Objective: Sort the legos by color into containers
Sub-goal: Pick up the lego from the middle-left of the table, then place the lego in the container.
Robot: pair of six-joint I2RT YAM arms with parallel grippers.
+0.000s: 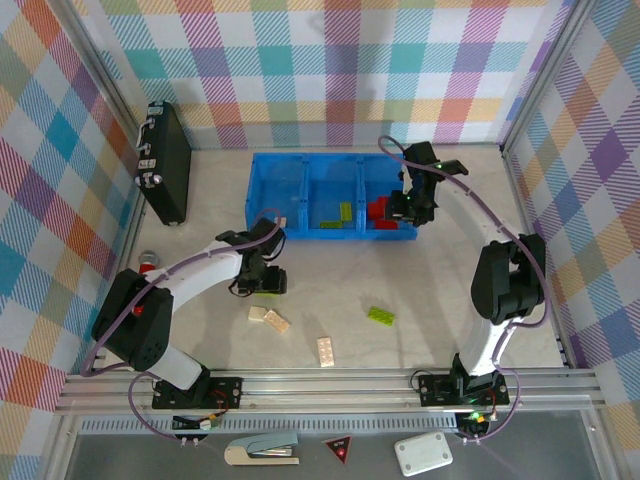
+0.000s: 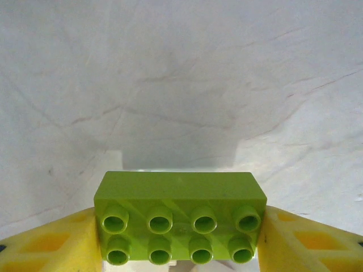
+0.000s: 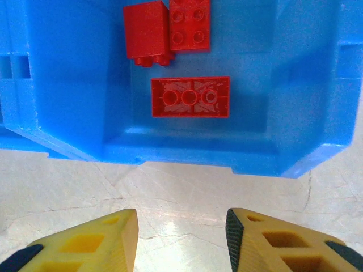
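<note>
A green brick (image 2: pixel 180 198) sat pinched between the left fingers (image 2: pixel 51 243), one yellow finger pressed on each short end. Its long axis ran crosswise from finger to finger, and its eight studs faced the wrist camera. It hung over bare tabletop (image 2: pixel 181 85), with open room ahead. From above, the left fingers (image 1: pixel 265 283) were near the front left corner of the blue tray (image 1: pixel 330 237).

The tray lay with its long axis across the tabletop, three compartments side by side. The middle one held green pieces (image 1: pixel 345 210); the right one held red bricks (image 1: pixel 378 212). In the right wrist view a long red brick (image 3: pixel 190 97) lay upside down, its long axis parallel to the front wall (image 3: pixel 187 150). Behind it a square red brick (image 3: pixel 189 25) sat studs up, touching a tipped red brick (image 3: pixel 146 31) on its side.

The right fingers (image 3: pixel 113 241) were partly open and held nothing, over the tabletop just outside that front wall, at the tray's right end (image 1: pixel 413 208).

In front of the tray, well apart from it, lay two cream bricks (image 1: pixel 268 318) touching each other, a third cream brick (image 1: pixel 326 350) and a loose green brick (image 1: pixel 380 315), with open tabletop around them. A black case (image 1: pixel 165 160) stood at the far left.
</note>
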